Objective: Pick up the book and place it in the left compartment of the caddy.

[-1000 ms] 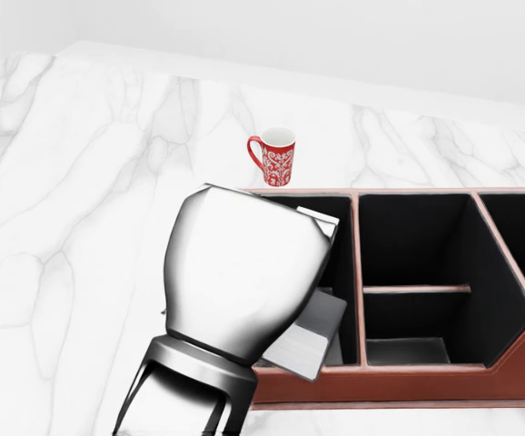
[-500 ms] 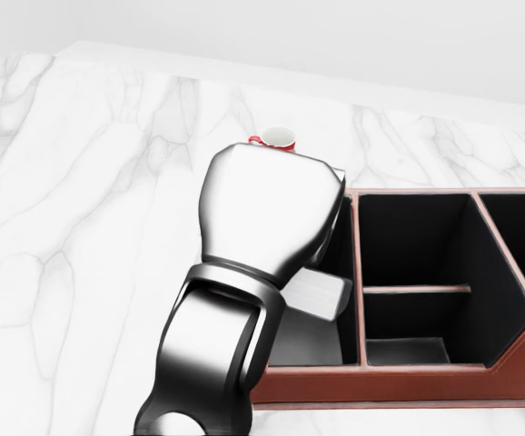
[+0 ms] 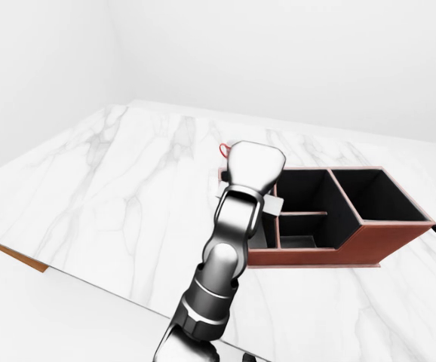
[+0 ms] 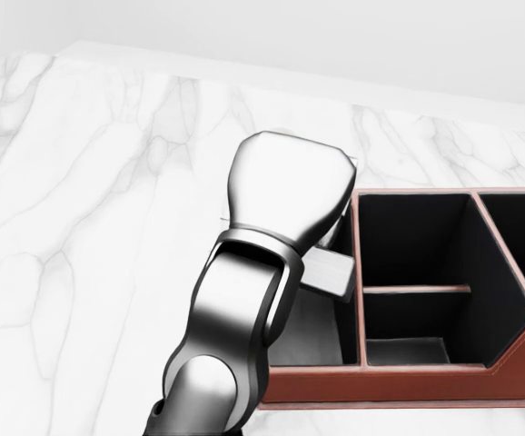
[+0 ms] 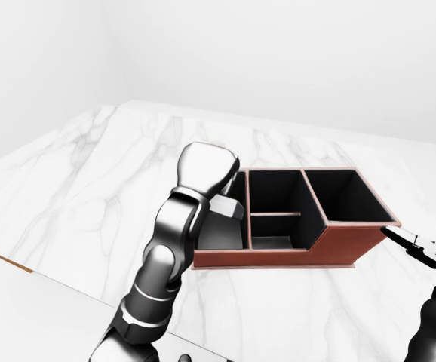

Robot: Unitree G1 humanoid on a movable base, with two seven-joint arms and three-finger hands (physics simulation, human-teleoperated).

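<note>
Head view: left hand [image 4: 290, 195] overhangs caddy [image 4: 399, 381] rim.

The left hand [image 4: 290, 195] stands over the caddy's [image 4: 408, 381] left compartment and covers most of it, so its fingers cannot be seen and the book cannot be made out. Of the red mug [image 3: 224, 149] beyond the caddy, only a sliver of handle peeks past the hand in the left-eye view. The right hand [image 5: 422, 246] is cut off by the right-eye view's right edge near the caddy's right end, its grip unreadable.
</note>
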